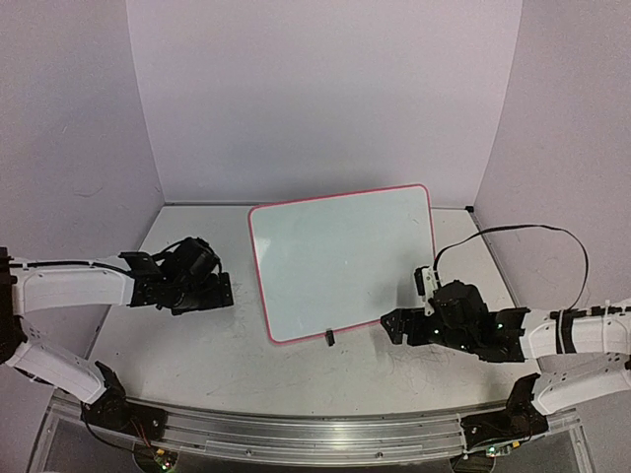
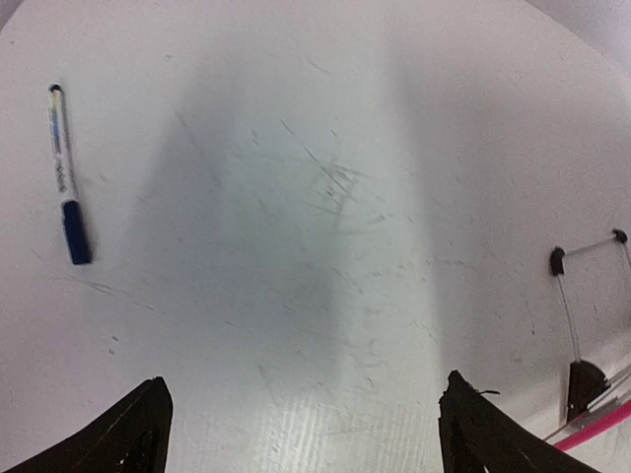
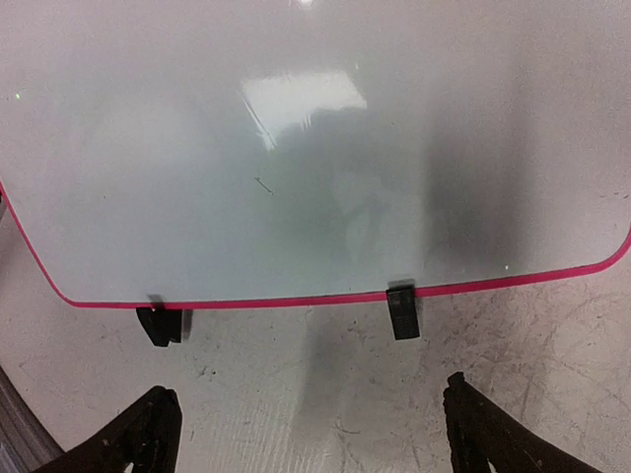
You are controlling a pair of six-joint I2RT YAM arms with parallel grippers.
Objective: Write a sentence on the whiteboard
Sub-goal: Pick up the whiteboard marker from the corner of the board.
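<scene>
The left end effector (image 2: 306, 386) was seen with its fingers spread apart and empty, low over the scuffed table (image 2: 296, 197). A marker (image 2: 65, 177) with a dark blue cap was lying on the table, ahead and to the left in that wrist view. The right end effector (image 3: 311, 389) was likewise spread apart and empty, pointed at the whiteboard (image 3: 296, 148), which was laid near the table's middle, its black clip feet (image 3: 401, 311) on the facing edge.

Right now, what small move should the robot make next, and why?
Probably swing the left claw toward the marker lying at the upper left of its camera view. The whiteboard looks blank, and both that claw and the right claw are open and empty.
</scene>
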